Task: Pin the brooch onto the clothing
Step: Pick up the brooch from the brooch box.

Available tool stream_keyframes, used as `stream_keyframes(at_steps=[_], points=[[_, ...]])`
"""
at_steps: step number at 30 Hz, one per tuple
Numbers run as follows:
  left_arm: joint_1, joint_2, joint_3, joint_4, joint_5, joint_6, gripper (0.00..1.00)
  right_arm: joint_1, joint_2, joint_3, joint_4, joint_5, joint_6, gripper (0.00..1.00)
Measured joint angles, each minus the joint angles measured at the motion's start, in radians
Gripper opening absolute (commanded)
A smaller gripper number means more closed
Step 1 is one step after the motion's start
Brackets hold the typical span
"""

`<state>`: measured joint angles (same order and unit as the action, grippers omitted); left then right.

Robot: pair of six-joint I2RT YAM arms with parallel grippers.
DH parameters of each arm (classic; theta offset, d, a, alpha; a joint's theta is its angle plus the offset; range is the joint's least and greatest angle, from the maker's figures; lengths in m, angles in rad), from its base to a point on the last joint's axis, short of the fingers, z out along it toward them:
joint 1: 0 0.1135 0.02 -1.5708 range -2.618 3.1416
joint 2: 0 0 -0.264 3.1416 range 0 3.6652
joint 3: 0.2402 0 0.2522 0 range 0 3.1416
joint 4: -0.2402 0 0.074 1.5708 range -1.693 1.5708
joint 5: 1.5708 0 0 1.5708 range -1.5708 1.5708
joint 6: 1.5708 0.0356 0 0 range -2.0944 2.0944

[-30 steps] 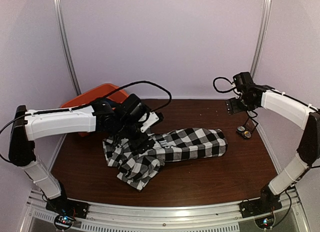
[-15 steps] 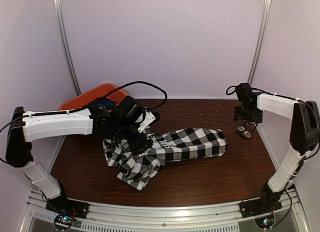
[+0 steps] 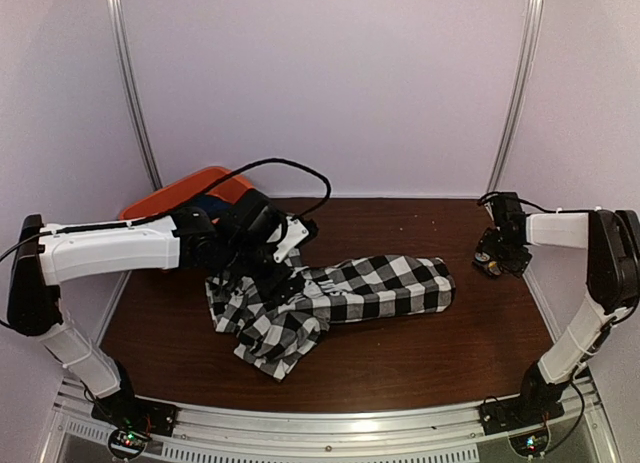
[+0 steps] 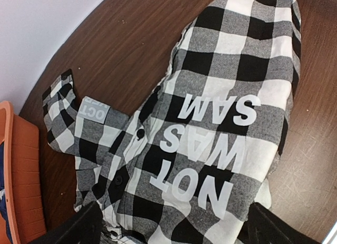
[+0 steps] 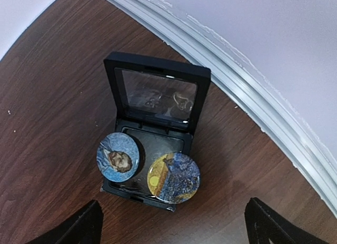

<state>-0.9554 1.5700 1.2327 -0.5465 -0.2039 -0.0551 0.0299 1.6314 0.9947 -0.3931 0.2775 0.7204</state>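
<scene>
Wood table (image 3: 420, 355) — shirt (image 3: 350, 293) central, brooches (image 5: 118, 154) near right edge.

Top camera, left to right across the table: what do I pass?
Orange bin → checked shirt → right hand, poised over the open brooch case. The left hand overlaps the shirt, so it is left out.

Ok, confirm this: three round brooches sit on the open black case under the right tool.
The right wrist view shows two, not three: a blue portrait brooch and a yellow-and-blue brooch sit on the open black case under the right tool.
</scene>
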Motion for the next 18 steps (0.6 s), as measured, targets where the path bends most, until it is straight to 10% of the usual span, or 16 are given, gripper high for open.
stream_keyframes(at_steps=[18], points=[[0.002,-0.004,0.0,0.0,0.01,-0.006,0.98,-0.083,0.019,-0.104,0.212,-0.114,0.11,0.84]])
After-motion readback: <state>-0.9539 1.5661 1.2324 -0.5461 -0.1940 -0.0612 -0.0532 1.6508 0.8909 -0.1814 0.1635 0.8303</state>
